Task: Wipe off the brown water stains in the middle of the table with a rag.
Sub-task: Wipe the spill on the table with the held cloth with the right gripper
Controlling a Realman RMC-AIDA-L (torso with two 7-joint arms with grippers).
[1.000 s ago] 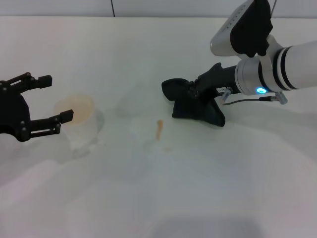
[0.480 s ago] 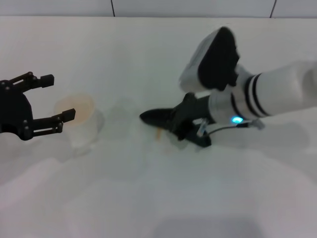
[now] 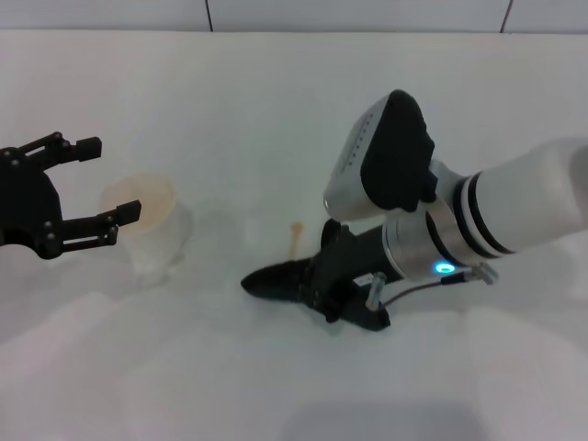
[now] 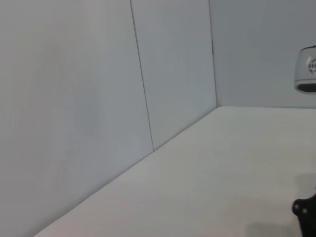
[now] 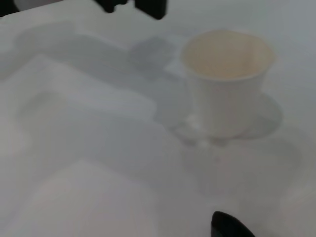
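The rag is held bunched in the right gripper, whose fingers are closed on it, and is pressed low on the table with its pointed corner trailing away from the wrist toward the robot's left. The brown water stains are seen as a short orange-brown streak just beyond the rag, on its far side, its long axis running away from the robot; a stroke away from the robot is judged necessary to cover it. The right arm is clearly the nearer. The left gripper is held spread wide and empty, beside a white paper cup. In the right wrist view the cup and only a rag tip appear; the stain is not shown there.
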